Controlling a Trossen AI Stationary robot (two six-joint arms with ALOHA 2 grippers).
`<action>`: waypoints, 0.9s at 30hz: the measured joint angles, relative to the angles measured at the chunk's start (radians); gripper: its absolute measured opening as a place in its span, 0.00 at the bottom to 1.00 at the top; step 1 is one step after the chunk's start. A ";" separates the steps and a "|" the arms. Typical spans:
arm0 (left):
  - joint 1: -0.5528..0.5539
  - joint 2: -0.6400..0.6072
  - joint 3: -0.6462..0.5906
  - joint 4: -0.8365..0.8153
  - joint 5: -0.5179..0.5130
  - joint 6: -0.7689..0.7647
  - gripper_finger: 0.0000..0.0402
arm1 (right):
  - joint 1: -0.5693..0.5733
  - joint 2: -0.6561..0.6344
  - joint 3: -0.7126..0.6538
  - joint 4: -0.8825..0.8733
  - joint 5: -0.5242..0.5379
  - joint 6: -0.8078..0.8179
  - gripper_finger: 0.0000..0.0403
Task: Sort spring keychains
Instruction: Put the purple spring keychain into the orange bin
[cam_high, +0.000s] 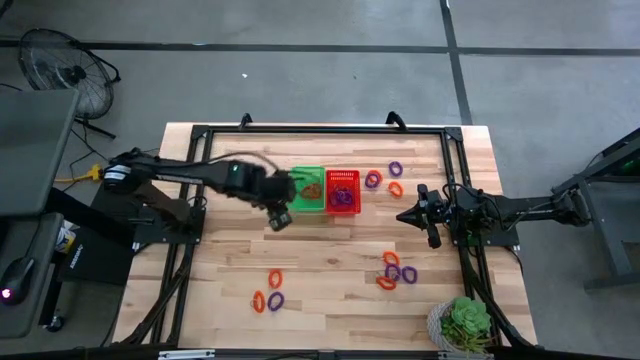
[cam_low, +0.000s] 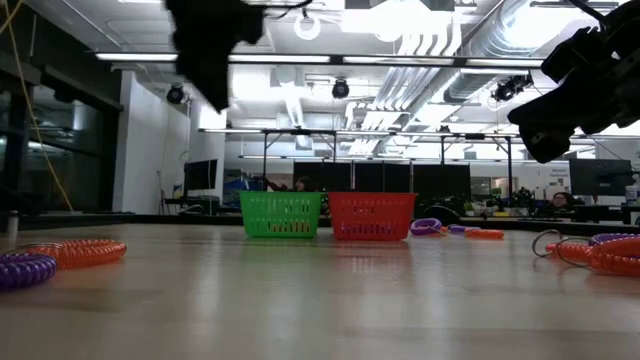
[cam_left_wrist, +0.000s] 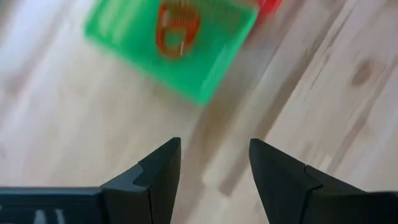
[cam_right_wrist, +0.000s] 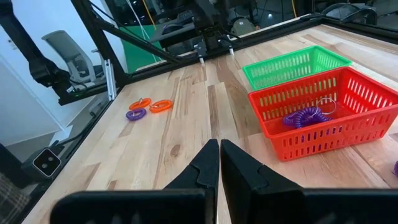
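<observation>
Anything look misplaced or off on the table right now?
Nothing stands out. The green basket holds orange keychains and the red basket purple keychains, both baskets upright, side by side. The unsorted keychains lie flat on the wooden table, as expected mid-sort.

Two mesh baskets (cam_high: 326, 190) sit side by side, touching, near the middle of the bench (cam_high: 230, 270), and everything else is placed from them. Some spring keychains lie in the left basket, others (cam_high: 343, 193) in the right. Just right of the baskets lies a small group of keychains (cam_high: 384, 178). Nearer the front edge lie two more groups, one (cam_high: 268, 291) front-left, one (cam_high: 397, 271) front-right. A potted plant (cam_high: 466, 323) stands at the front-right corner.
</observation>
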 joint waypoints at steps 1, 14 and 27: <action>-0.021 -0.016 -0.036 0.002 0.000 -0.058 0.46 | 0.000 0.000 0.000 0.000 0.000 0.000 0.03; -0.412 -0.050 -0.236 0.171 0.071 -0.707 0.46 | 0.000 0.000 0.000 0.000 0.000 0.000 0.03; -0.570 0.167 -0.235 0.384 0.139 -0.977 0.46 | 0.000 0.000 0.000 0.000 0.000 0.000 0.03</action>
